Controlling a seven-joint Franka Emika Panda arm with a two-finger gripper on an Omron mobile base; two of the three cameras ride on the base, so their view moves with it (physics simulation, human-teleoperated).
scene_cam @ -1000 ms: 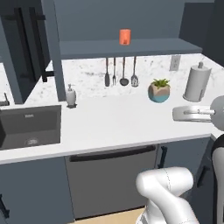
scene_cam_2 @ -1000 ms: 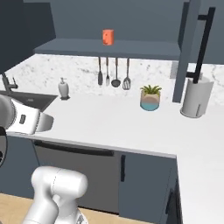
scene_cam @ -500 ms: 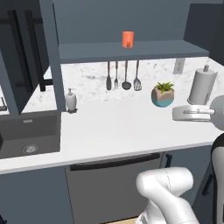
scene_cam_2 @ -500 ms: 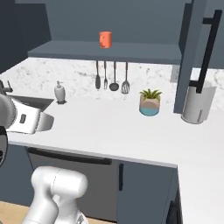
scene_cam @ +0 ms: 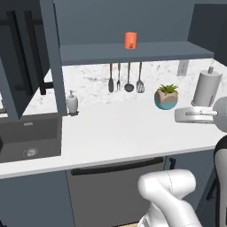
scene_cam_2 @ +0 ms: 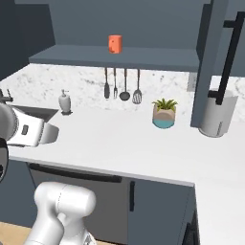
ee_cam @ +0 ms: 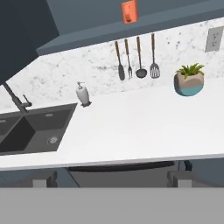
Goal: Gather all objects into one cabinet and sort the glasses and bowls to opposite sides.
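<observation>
Against the earlier pictures, the whole scene has slid slightly downward in both base views: the base has driven, so the camera moved and not the things. On the left, an open cabinet door (scene_cam: pixel 24 66) now fills more of the left base view than it did.

Going from large to small, we count one white countertop (scene_cam: pixel 133 128), one dark sink (scene_cam: pixel 26 139) sunk into its left end, and one slate-blue shelf (scene_cam: pixel 133 52) above the marbled back wall. We see two dark cabinet doors with long black bar handles, one at the left end and one (scene_cam_2: pixel 225 62) at the right end. One paper towel roll (scene_cam: pixel 207 86) stands near the right back corner of the countertop. One potted plant (scene_cam: pixel 166 96) sits just left of the roll, along the back edge. One white soap dispenser (scene_cam: pixel 72 102) stands at the back edge beside the sink. Four utensils (scene_cam: pixel 125 79) hang in a row on the wall under the shelf.

Of the task's vessels we see one, the orange cup (scene_cam: pixel 130 40), upright on the shelf above the utensils, near its middle.

The gripper (ee_cam: pixel 111 179) hangs low in front of the countertop's front edge, its two finger tips (ee_cam: pixel 41 179) standing wide apart with nothing between them. The orange cup is well apart from the jaws, far above and beyond them at the top of the hand view.
</observation>
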